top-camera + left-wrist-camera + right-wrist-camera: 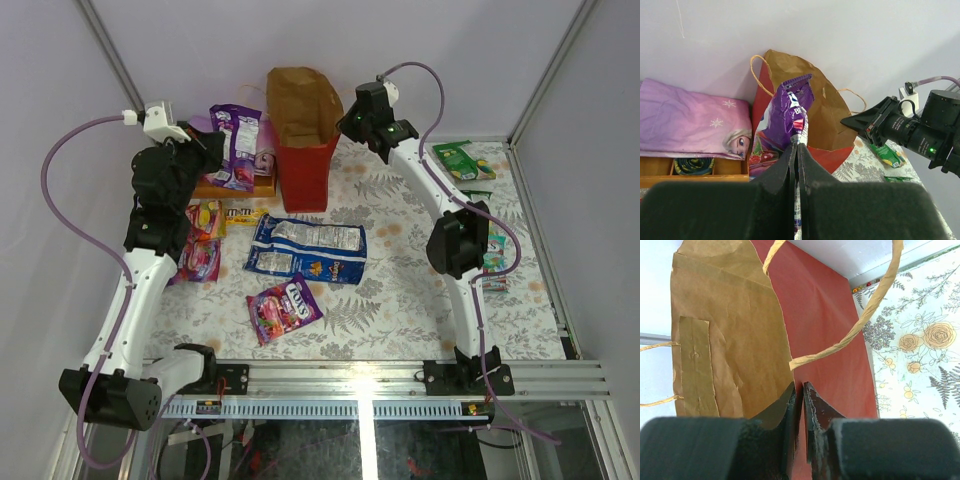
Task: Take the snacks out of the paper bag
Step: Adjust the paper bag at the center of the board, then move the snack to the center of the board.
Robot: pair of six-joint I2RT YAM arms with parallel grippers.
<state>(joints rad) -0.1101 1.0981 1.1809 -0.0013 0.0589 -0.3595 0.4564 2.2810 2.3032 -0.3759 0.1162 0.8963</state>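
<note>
The paper bag (304, 140) stands up tall at the far side of the table (410, 290), near the back wall. It is red outside and brown inside, and its top is open. One thin loop handle (855, 325) hangs in front of its red side. The right gripper (801, 390) pinches the right edge of the bag, with its two fingers almost pressed together on the paper. Just left of the bag, the left gripper (797, 145) holds a purple candy packet (786, 112) up in the air, with its fingers squeezed tight on the packet's left edge. Under that packet is a wooden box (236, 187) with a pink-purple cloth (690, 117) folded on top. More snacks lie flat on the table. A long blue chip bag (307, 250) lies in front of the paper bag. A magenta candy bag (285, 308) lies nearer the arms, just below the blue one. A small yellow pack (240, 216) lies beside the box, and a red-pink packet (200, 250) is partly hidden by the left arm. Far off on the right side lie a green packet (463, 160) and a teal packet (495, 262).
</note>
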